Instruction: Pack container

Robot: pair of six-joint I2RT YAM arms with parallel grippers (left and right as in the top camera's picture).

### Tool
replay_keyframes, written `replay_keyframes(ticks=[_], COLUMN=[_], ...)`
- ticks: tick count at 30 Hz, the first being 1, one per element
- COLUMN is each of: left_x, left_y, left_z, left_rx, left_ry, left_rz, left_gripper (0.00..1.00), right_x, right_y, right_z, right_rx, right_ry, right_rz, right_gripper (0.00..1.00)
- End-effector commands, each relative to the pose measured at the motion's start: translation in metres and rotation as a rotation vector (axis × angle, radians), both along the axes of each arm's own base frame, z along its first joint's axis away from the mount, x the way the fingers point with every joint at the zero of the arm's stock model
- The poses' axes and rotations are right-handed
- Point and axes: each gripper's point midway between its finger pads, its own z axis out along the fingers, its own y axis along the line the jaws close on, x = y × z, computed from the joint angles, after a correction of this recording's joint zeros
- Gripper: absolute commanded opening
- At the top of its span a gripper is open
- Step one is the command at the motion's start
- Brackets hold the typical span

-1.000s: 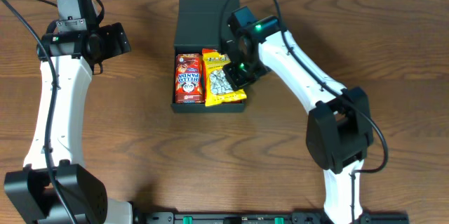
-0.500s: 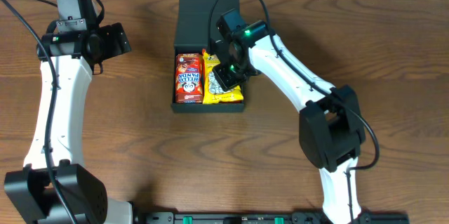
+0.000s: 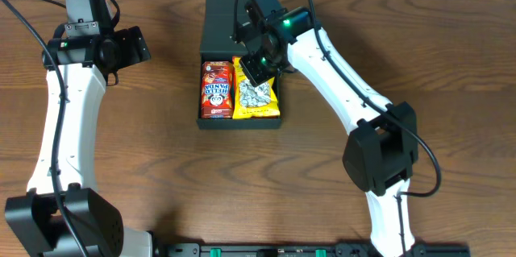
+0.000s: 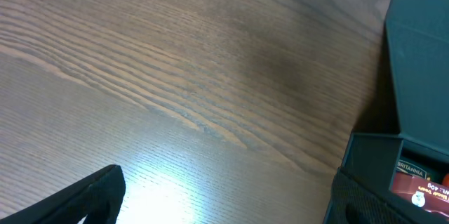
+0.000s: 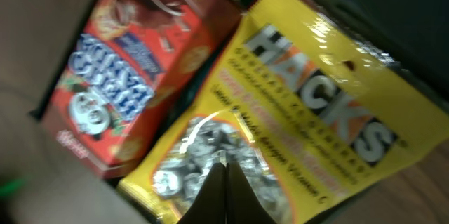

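Seemingly pinched-shut, empty right end effector (image 5: 226,176) over glossy yellow packet (image 5: 309,140), matte rectangular container (image 3: 240,122).

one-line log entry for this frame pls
container open | red snack box, Hacks bag inside | right gripper over bag, jaws shut | left gripper aside, jaws open

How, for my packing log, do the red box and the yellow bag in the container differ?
The red box is a flat-sided red carton; the yellow bag is a glossy, wrinkled yellow pouch picturing silver-wrapped sweets. The box fills the container's left side, the bag its right. The right gripper is above the bag's far end, not above the box. Both lie flat, side by side, lengthwise in the container.
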Motion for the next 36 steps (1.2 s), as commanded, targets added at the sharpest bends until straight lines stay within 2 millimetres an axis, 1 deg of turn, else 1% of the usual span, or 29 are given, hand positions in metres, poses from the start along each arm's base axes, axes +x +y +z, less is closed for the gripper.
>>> replay_keyframes(ticks=[1, 7, 9, 11, 13, 16, 19, 21, 24, 26, 28, 29, 30, 31, 32, 33, 34, 35, 36], left_x=[-0.001, 0.0, 0.0, 0.0, 0.0, 0.0, 0.0, 0.0, 0.001, 0.005, 0.012, 0.017, 0.022, 0.029, 0.036, 0.041, 0.044, 0.046, 0.047], left_y=[-0.001, -0.001, -0.001, -0.001, -0.001, -0.001, -0.001, -0.001, -0.002, -0.01, -0.021, -0.027, -0.033, -0.039, -0.045, -0.048, -0.049, -0.049, -0.049], left_z=[-0.006, -0.006, -0.006, -0.006, -0.006, -0.006, -0.006, -0.005, -0.005, -0.004, -0.003, -0.004, -0.004, -0.006, -0.011, -0.017, -0.027, -0.039, -0.05], left_rx=[-0.008, -0.008, -0.008, -0.008, -0.008, -0.008, -0.008, -0.007, -0.012, -0.053, -0.108, -0.141, -0.179, -0.233, -0.286, -0.324, -0.352, -0.374, -0.393], left_ry=[0.017, 0.016, 0.015, 0.015, 0.014, 0.014, 0.013, 0.012, 0.011, -0.006, -0.032, -0.047, -0.061, -0.076, -0.084, -0.081, -0.066, -0.04, -0.014], left_rz=[0.001, 0.001, 0.001, 0.001, 0.001, 0.001, 0.001, 0.001, -0.002, -0.03, -0.068, -0.085, -0.088, -0.085, -0.074, -0.052, -0.026, 0.007, 0.035], left_gripper=[0.95, 0.95, 0.95, 0.95, 0.95, 0.95, 0.95, 0.95, 0.95, 0.96, 1.0, 0.89, 0.8, 0.67, 0.44, 0.24, 0.12, 0.06, 0.06], right_x=[0.009, 0.002, 0.002, 0.005, 0.009, 0.012, 0.021, 0.023, 0.023, 0.033, 0.047, 0.057, 0.066, 0.075, 0.083, 0.089, 0.093, 0.097, 0.1], right_y=[-0.018, -0.033, -0.033, -0.032, -0.028, -0.018, -0.014, -0.017, -0.024, -0.03, -0.037, -0.044, -0.052, -0.061, -0.07, -0.08, -0.088, -0.099, -0.107], right_z=[-0.018, -0.062, -0.067, -0.066, -0.059, -0.039, -0.005, 0.008, 0.01, 0.025, 0.043, 0.05, 0.053, 0.056, 0.055, 0.054, 0.052, 0.049, 0.047], right_rx=[-0.069, -0.138, -0.138, -0.13, -0.111, -0.062, -0.034, -0.033, -0.034, -0.013, 0.016, 0.031, 0.046, 0.077, 0.122, 0.158, 0.18, 0.192, 0.202], right_ry=[-0.016, 0.028, 0.028, 0.015, 0.005, -0.005, -0.051, -0.056, -0.047, -0.082, -0.136, -0.162, -0.178, -0.181, -0.164, -0.145, -0.129, -0.113, -0.103], right_rz=[-0.018, -0.042, -0.046, -0.047, -0.046, -0.037, -0.039, -0.046, -0.059, -0.08, -0.107, -0.128, -0.149, -0.171, -0.194, -0.227, -0.255, -0.285, -0.299], right_gripper=[0.01, 0.01, 0.01, 0.01, 0.01, 0.01, 0.01, 0.01, 0.01, 0.01, 0.01, 0.01, 0.01, 0.01, 0.01, 0.01, 0.01, 0.01, 0.01])
